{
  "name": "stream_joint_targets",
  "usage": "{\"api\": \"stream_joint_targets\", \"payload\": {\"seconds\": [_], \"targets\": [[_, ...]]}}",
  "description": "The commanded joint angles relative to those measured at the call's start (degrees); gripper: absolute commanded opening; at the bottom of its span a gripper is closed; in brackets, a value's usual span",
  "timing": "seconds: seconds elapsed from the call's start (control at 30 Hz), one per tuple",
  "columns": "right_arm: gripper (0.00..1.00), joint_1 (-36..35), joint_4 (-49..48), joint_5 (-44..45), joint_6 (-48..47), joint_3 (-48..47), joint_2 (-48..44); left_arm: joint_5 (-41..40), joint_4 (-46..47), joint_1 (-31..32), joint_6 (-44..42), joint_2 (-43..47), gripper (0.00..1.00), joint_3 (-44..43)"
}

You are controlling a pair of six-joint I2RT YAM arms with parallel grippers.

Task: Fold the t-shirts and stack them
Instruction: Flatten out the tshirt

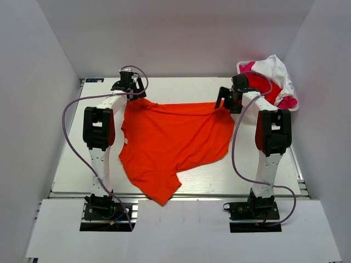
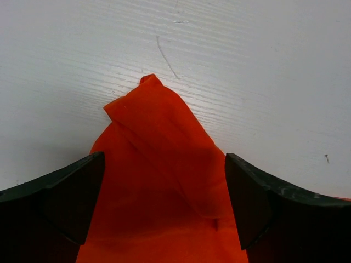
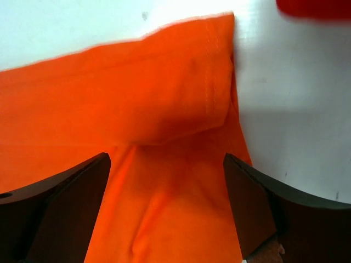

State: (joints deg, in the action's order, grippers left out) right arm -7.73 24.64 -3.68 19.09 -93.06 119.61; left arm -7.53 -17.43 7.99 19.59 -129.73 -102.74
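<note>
Now the orange t-shirt [image 1: 175, 142] lies spread, with some wrinkles, across the middle of the white table [image 1: 181, 90]. One part of it hangs toward 6 o'clock, close to the near edge.

The left gripper [image 2: 163, 175] stands at the 11 o'clock corner of the shirt. In the left wrist view we see its dark fingers [image 2: 71, 197] wide apart. A pointed, folded tip of the orange cloth lies on the table between them, and we see no clamping on it.

The right gripper [image 3: 167, 181] stands at the 2 o'clock corner of the shirt. Its jaws are also apart, over a hemmed, folded-over edge of the same cloth.

At 1 o'clock on the table, just behind the right gripper, we see a pile of t-shirts [image 1: 271, 82] in white, red and magenta-pink, crumpled together.

On the 9 o'clock edge of the orange shirt there is a small pale patch [image 1: 125, 141], and at the 11 o'clock corner of the table a dark tag [image 1: 94, 80]. Both are too small for us to read any writing.
</note>
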Motion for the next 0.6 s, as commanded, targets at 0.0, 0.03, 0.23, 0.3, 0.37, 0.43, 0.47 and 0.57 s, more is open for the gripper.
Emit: {"api": "stream_joint_targets", "payload": {"seconds": [0.0, 0.03, 0.23, 0.3, 0.37, 0.43, 0.47, 0.57], "targets": [[0.88, 0.69, -3.46, -0.97, 2.17, 3.05, -3.86, -1.00, -0.41, -0.25, 0.53, 3.78, 1.00, 0.79], [0.87, 0.78, -3.46, -0.98, 2.44, 3.49, -4.03, -1.00, -0.93, -0.25, 0.53, 3.78, 1.00, 0.79], [0.79, 1.13, -4.25, 2.89, 3.06, 5.43, -4.12, -3.89, -0.94, -0.25, 1.06, 6.42, 1.00, 4.82], [0.77, 1.40, -5.74, 3.15, 1.75, 6.21, -4.56, -4.42, -0.94, -0.25, 1.06, 8.08, 1.00, 6.05], [0.77, 1.31, -6.98, 3.51, 0.25, 6.57, -4.39, -5.21, -1.46, -0.25, 1.06, 8.70, 1.00, 6.58], [0.77, 1.31, -8.54, 6.66, -2.65, 7.09, -4.12, -6.53, -1.47, -0.25, 1.06, 9.23, 1.00, 6.59], [0.77, 1.31, -8.56, 7.11, -5.09, 7.19, -3.95, -7.23, -1.47, -0.25, 1.06, 9.23, 1.00, 6.59], [0.77, 1.22, -9.26, 10.26, -12.05, 7.71, -3.34, -7.24, -2.78, -1.39, 1.06, 9.23, 1.00, 6.06]]}}
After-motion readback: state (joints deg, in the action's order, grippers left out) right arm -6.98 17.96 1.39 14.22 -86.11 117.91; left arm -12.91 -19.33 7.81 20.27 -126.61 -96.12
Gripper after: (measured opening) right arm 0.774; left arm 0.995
